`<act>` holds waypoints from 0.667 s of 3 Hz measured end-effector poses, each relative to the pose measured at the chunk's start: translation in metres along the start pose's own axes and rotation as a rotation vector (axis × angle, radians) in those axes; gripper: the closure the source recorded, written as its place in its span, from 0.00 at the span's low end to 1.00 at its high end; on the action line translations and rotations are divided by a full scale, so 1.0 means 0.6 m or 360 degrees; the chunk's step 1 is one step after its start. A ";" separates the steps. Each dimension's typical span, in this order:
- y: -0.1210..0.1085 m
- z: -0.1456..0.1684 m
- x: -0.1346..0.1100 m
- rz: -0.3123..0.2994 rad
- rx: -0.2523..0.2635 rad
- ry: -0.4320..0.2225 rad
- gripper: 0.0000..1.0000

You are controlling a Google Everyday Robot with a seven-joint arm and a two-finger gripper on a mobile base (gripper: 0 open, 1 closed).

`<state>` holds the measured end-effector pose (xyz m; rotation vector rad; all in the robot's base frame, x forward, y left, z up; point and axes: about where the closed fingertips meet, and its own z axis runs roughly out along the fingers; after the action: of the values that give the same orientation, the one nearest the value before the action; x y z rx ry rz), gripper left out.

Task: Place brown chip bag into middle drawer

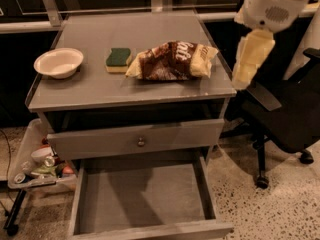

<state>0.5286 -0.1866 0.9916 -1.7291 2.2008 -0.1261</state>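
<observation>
The brown chip bag (172, 60) lies on its side on the grey cabinet top (100, 86), right of centre, with pale yellow ends and white lettering. The middle drawer (145, 199) is pulled out at the bottom of the view, and its flat grey floor holds nothing. My arm (255, 34), white and pale yellow, hangs over the cabinet's right edge, just right of the bag. My gripper is open.
A green-and-yellow sponge (118, 60) lies just left of the bag. A pale bowl (58, 62) sits at the top's left side. The drawer front with a round knob (140, 141) is above the open drawer. A black office chair (285, 119) stands right, and a tray of clutter (37, 166) left.
</observation>
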 end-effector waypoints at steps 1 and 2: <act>-0.072 0.045 -0.054 -0.0031 -0.0034 -0.0007 0.00; -0.106 0.089 -0.076 -0.0016 -0.0099 -0.0021 0.00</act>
<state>0.6136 -0.1516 0.9682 -1.7683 2.2088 -0.0490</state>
